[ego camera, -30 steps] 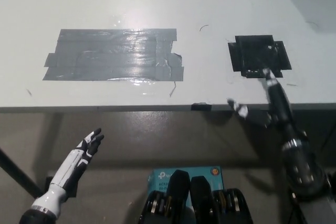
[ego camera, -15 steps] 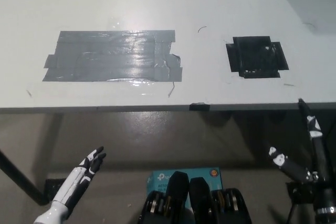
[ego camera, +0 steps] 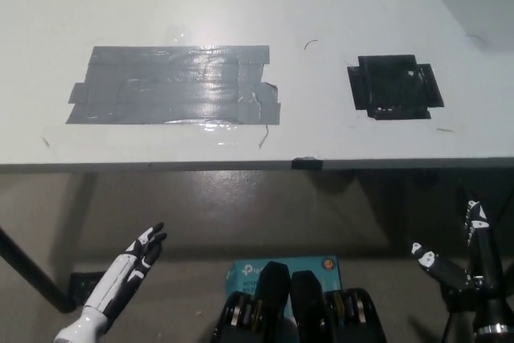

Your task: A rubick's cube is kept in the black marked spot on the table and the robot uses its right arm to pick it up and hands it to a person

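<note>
The black marked spot (ego camera: pixel 395 87) lies on the white table (ego camera: pixel 241 6) at the right, with nothing on it. No Rubik's cube shows anywhere in the head view. My black right hand (ego camera: pixel 462 255) hangs low at the bottom right, below the table's front edge, open with its fingers spread and holding nothing. My white left hand (ego camera: pixel 138 253) rests at the lower left, also below the table edge, open and empty.
A large patch of grey tape (ego camera: pixel 173 84) covers the table's left half. A small black tab (ego camera: pixel 306 163) sits on the table's front edge. A teal box (ego camera: pixel 241 271) lies on the floor below.
My right hand has dropped from the black spot at the table's edge down and back to the bottom right. The left hand has sunk a little lower.
</note>
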Motion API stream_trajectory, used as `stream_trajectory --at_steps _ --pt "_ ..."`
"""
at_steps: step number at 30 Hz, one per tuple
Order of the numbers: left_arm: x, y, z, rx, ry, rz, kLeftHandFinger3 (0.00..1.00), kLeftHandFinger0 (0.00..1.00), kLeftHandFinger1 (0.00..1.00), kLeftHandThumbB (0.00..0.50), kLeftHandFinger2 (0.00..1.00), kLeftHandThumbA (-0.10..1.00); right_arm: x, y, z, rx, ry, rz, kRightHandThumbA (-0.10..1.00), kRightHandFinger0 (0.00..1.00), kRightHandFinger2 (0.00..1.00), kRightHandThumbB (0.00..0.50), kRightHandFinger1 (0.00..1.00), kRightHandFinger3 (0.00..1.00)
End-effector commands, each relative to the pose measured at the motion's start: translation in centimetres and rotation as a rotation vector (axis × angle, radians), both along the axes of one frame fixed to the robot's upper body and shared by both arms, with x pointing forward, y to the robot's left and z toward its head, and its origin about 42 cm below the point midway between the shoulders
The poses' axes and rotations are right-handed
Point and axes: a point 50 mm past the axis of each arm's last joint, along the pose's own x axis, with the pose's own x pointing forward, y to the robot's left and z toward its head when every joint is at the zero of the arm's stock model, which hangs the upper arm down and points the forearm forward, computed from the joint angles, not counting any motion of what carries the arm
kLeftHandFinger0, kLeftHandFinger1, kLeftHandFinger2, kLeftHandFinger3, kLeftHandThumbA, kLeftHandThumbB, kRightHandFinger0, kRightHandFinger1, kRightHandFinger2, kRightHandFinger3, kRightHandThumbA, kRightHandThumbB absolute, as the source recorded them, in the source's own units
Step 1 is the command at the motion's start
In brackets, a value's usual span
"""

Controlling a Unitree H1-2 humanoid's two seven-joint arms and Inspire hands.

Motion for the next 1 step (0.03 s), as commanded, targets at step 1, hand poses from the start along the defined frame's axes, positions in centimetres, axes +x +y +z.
stream_trajectory --at_steps 1 --pt "0.65 0.56 1.74 0.023 -0.090 0.003 1.00 1.00 1.00 0.275 1.00 0.99 0.79 0.09 1.50 0.031 -0.093 0.030 0.83 1.00 1.00 0.146 1.00 1.00"
